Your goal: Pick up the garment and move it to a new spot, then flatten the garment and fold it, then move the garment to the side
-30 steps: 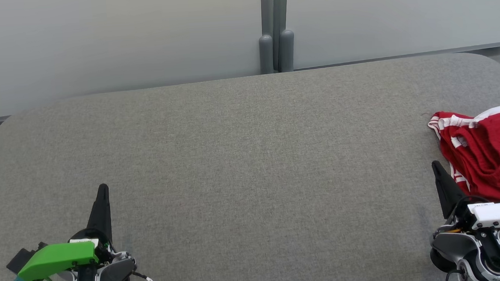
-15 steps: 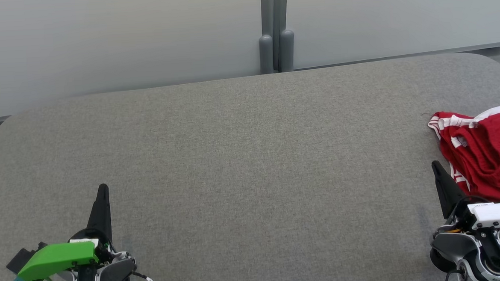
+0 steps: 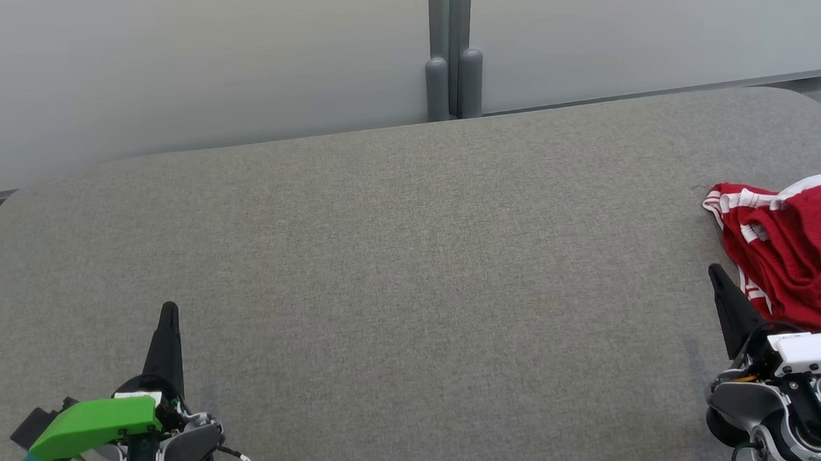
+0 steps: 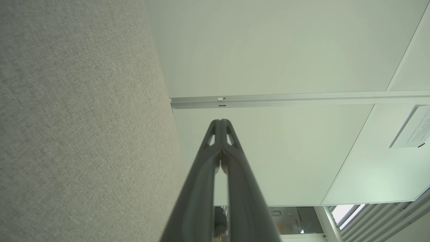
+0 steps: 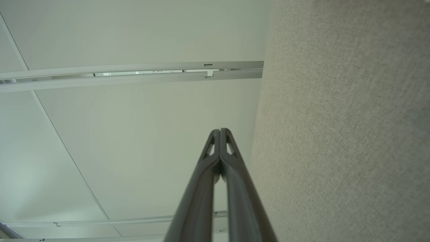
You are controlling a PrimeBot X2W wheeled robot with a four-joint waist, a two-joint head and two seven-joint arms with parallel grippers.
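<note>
One crumpled red garment (image 3: 798, 252) with white-striped trim, on grey table (image 3: 398, 259).

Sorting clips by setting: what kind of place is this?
Probably an office or lab workspace: a wide table covered in grey fabric, pale partition panels behind it joined at a grey post, and a crumpled red garment lying at the table's right edge.

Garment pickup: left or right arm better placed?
Right. The red garment lies bunched at the right edge of the table, just beside the right gripper. The left gripper sits far across the table. Both jaws are shut, so they'd need opening first.
</note>
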